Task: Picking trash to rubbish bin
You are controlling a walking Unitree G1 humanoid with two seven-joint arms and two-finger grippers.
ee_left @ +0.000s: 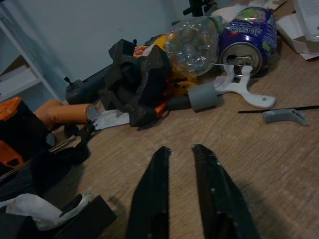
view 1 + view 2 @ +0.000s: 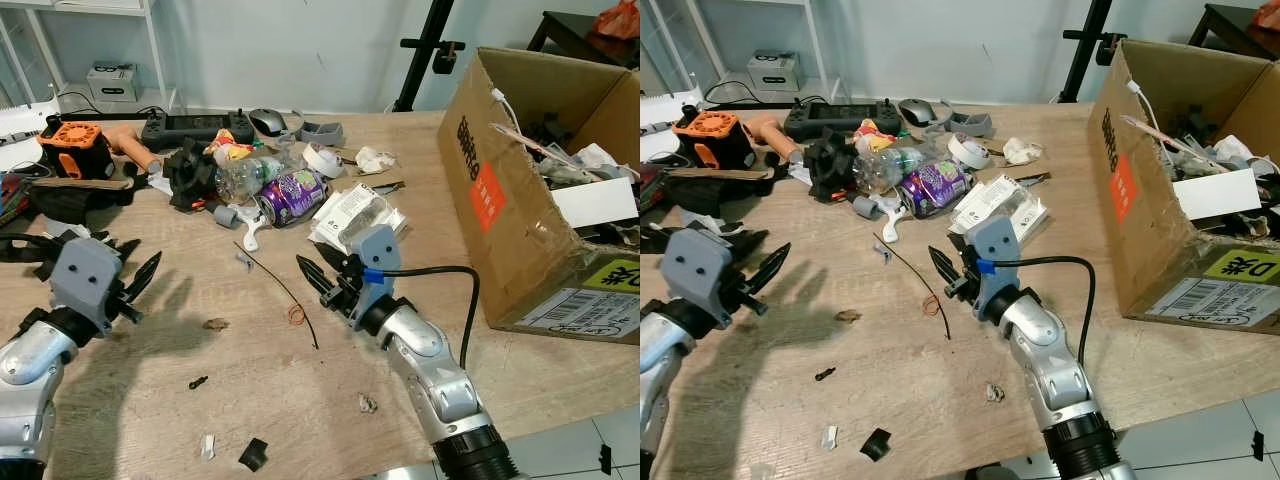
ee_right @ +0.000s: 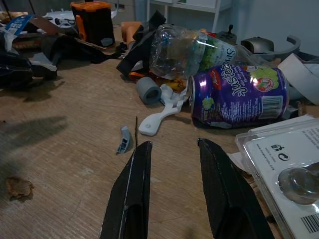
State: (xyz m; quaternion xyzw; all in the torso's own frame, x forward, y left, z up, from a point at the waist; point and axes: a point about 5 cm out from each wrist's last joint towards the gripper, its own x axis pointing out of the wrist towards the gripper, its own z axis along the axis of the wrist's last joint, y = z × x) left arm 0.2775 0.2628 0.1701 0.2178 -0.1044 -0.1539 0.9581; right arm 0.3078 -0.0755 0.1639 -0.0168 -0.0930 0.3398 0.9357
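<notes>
Close below my view, the right gripper point(image 2: 322, 284) hovers with jaws parted and empty, just short of the purple can point(image 3: 238, 94) lying on the table point(image 2: 280, 400). It looks light and slippery, so I'd pinch across its middle. My left gripper point(image 1: 182, 189) moves slowly, narrowly open.

A purple can point(image 2: 291, 194) lies on its side beside a clear plastic bottle point(image 2: 243, 175) amid scraps on a wooden table point(image 2: 260, 390); an open cardboard box point(image 2: 520, 200), already part-filled, stands at right.
</notes>
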